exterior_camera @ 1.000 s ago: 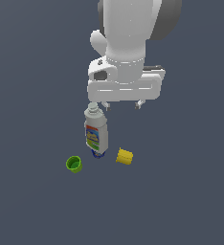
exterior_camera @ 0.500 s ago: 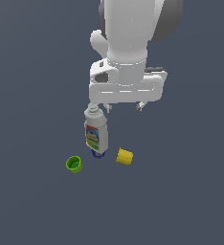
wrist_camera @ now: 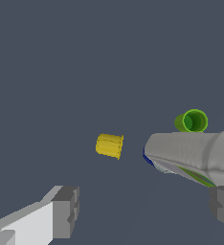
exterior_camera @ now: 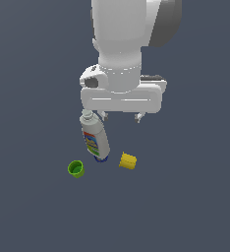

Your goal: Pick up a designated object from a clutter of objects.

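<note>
In the exterior view you had the claw [exterior_camera: 121, 117] hanging above the floor with nothing between its fingers [exterior_camera: 138, 118], and the wrist view showed the two tips far apart, so it was spread wide and empty. The green cup [exterior_camera: 76, 169] stood upright on the floor, its hollow opening facing up, apart from the other things. It lay away from the claw toward the exterior view's left and lower in that picture, and the white bottle [exterior_camera: 95, 136] lay on its side between them, with the blue can [exterior_camera: 101, 159] just showing at the bottle's bottom end. The yellow cylinder [exterior_camera: 128, 161] lay on its side on the other side of the bottle. I judge that the coming move needed you to carry the claw across the bottle and then come down over the cup's rim
</note>
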`<state>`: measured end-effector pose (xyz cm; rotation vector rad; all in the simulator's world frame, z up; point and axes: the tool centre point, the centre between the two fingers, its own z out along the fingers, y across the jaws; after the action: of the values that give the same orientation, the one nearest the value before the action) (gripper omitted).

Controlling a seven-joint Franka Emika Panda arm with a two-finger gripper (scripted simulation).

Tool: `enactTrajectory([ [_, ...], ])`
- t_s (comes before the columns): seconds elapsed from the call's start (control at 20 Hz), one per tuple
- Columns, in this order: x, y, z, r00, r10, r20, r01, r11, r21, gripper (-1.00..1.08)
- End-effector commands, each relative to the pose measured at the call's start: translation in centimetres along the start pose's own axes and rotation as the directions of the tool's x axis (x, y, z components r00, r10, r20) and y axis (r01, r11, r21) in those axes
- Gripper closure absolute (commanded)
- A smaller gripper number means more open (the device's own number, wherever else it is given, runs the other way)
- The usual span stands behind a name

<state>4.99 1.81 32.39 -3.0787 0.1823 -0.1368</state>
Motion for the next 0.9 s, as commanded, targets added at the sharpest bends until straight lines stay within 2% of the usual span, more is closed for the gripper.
enactTrajectory([
  [0.0,-0.3,1.6,4.0,0.995,0.077,0.060,-0.077,0.997,-0.008,-0.92],
  [0.2,1.2,3.8,6.5,0.975,0.213,0.063,-0.213,0.977,-0.014,-0.92],
  [0.4,2.7,6.6,9.6,0.929,0.364,0.062,-0.363,0.931,-0.027,-0.92],
  [0.6,3.8,9.6,12.7,0.861,0.505,0.057,-0.503,0.863,-0.045,-0.92],
  [0.85,4.8,13.4,16.5,0.753,0.657,0.041,-0.653,0.754,-0.069,-0.92],
])
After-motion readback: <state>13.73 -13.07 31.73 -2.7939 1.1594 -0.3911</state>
